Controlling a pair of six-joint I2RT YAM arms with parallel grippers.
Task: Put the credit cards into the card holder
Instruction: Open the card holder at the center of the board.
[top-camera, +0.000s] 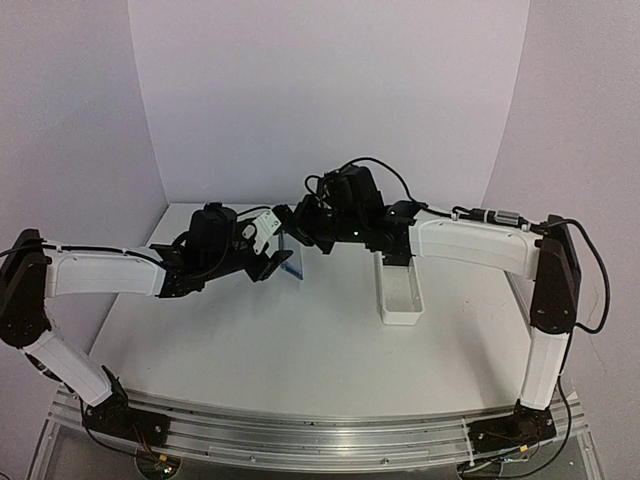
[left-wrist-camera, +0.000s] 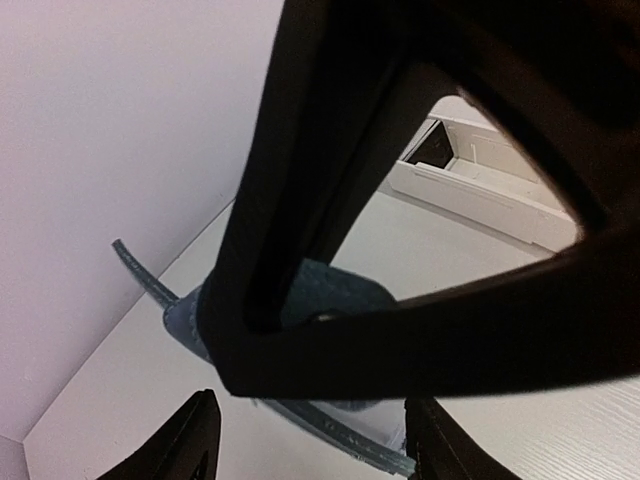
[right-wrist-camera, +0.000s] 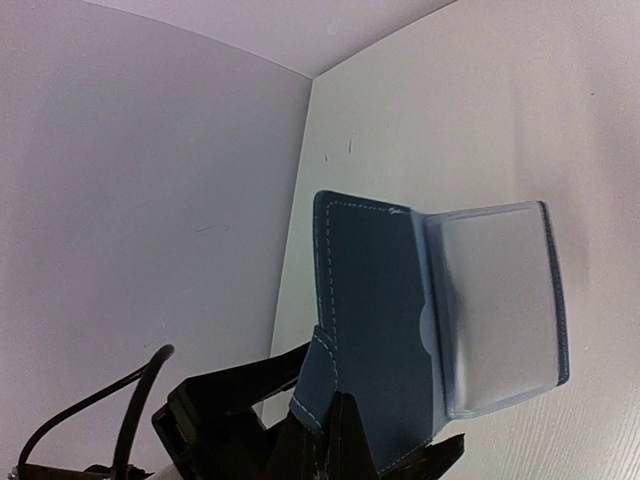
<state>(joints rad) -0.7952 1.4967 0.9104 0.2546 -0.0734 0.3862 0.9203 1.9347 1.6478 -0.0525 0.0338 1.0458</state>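
**Open wallet (right-wrist-camera: 375, 330) between the claws, left of the tray (top-camera: 400, 318)**

The left claw (left-wrist-camera: 312, 448) shows its two fingers (left-wrist-camera: 195, 445) set wide apart at the bottom of its wrist view. The wallet's lower edge runs across the gap from one finger to the other. Whether they pinch it cannot be told. A black frame (left-wrist-camera: 330, 120) close to that lens hides most of the wallet, and blue cloth shows through the frame's opening.

The right claw (top-camera: 300, 228) hangs left of the tray's far end, nose to nose with the left claw. In its wrist view, black parts (right-wrist-camera: 330, 440) overlap the wallet's bottom edge. Which claw they belong to cannot be told, but the right claw is shut.

The wallet sits left of the tray and apart from it, in the gap between the two claws. It is spread open like a book, its inside facing the right wrist camera. In that picture the fold runs up and down, and the long axis of the spread runs across. The stitched blue cover lies on the left and the clear pocket (right-wrist-camera: 497, 300) on the right.

A dark piece (left-wrist-camera: 435, 150) sits at one end of the tray; it is too small to tell whether it is a card
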